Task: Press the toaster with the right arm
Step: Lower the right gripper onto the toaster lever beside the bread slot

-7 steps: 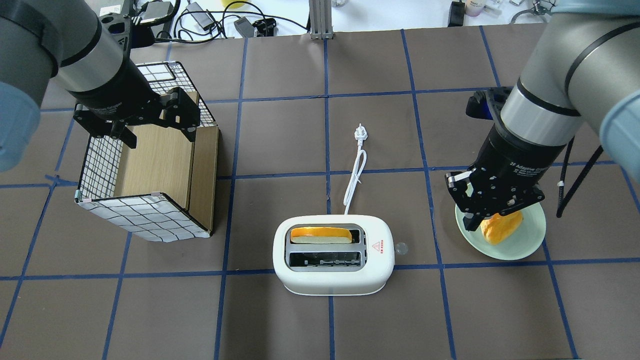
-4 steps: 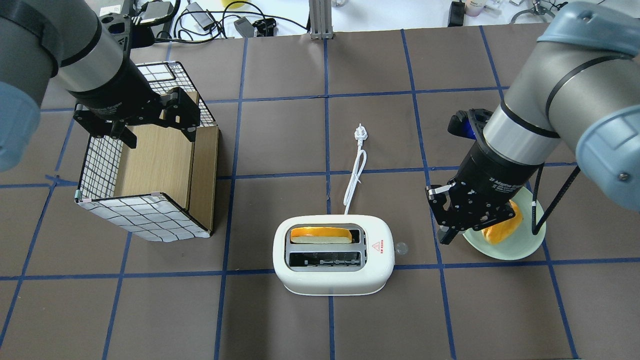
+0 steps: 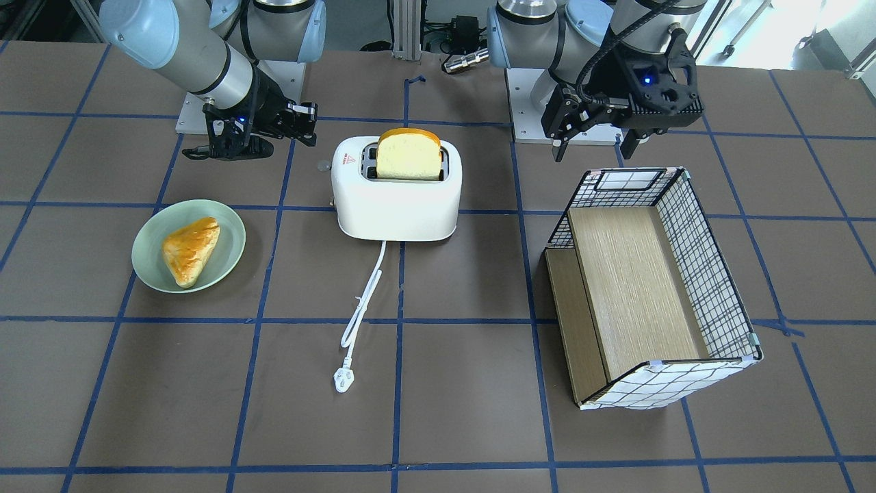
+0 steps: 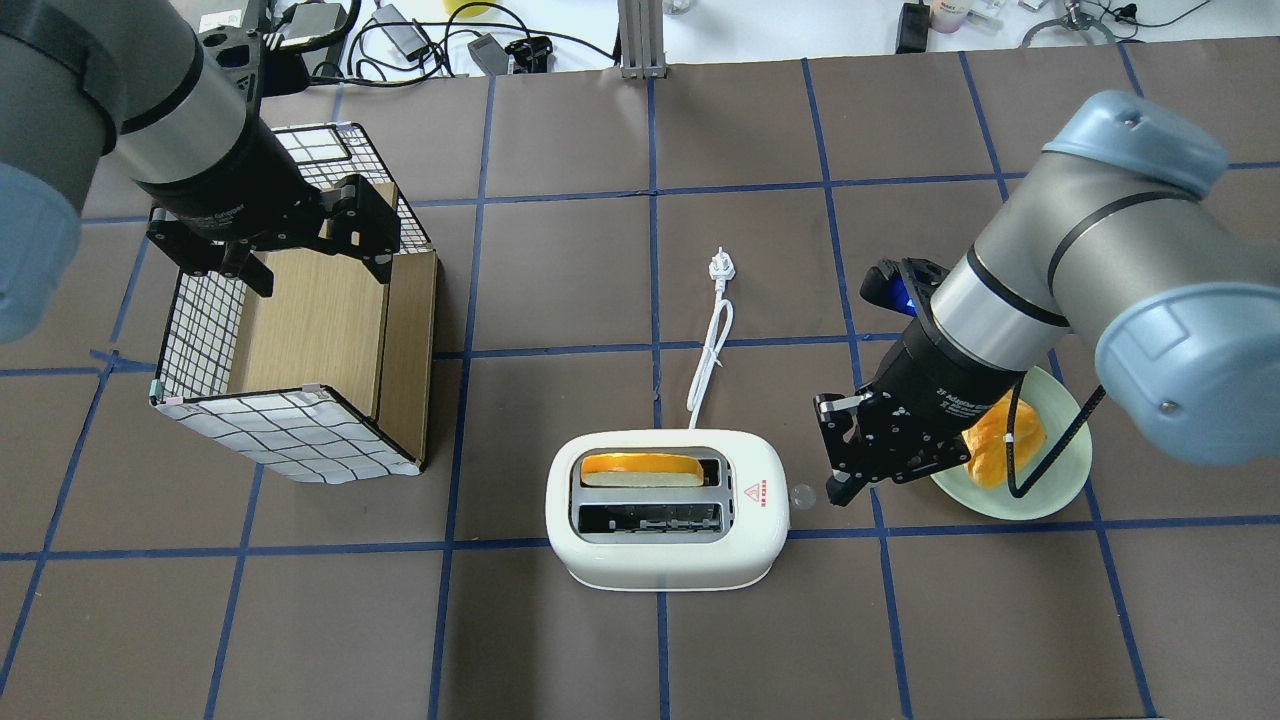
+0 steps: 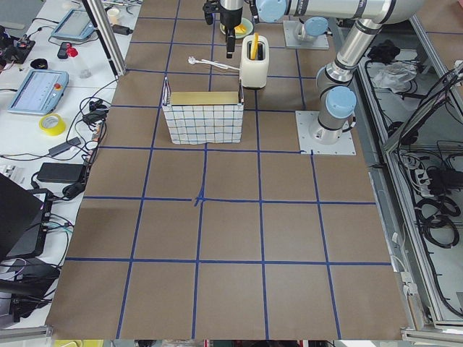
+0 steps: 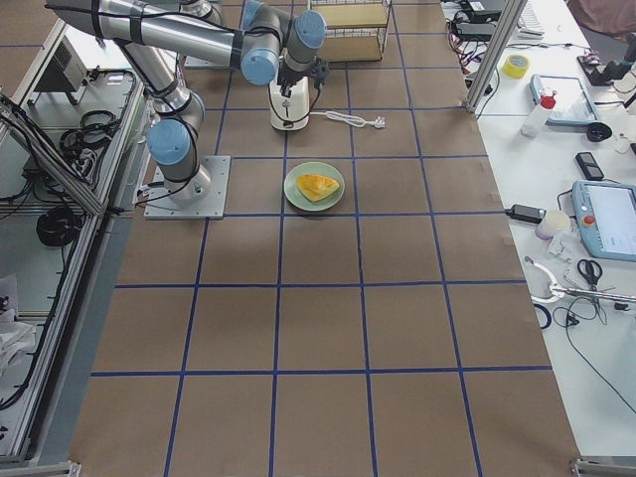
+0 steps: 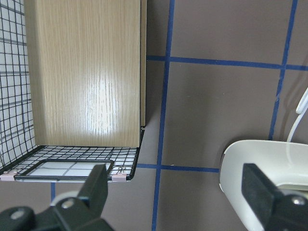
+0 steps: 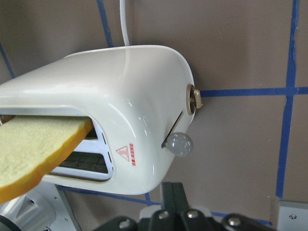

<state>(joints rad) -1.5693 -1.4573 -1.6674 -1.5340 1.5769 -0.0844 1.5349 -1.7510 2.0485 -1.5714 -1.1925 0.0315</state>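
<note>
At mid-table, the toaster (image 4: 665, 510) stands with bread (image 4: 640, 468) up in one slot. The right gripper (image 4: 838, 490) hovers just beside the lever knob (image 8: 180, 143), jaws seemingly pressed together. Centre the tip over the knob, then push straight down until it latches.

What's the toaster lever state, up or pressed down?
Up. The lever knob sits at the slot's top end, and the bread slice stands well above the toaster.

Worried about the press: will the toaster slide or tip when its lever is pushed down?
Tipping seems unlikely: the toaster sits wide and low. Its knob is small, round and glossy, so a push may slip off.
</note>
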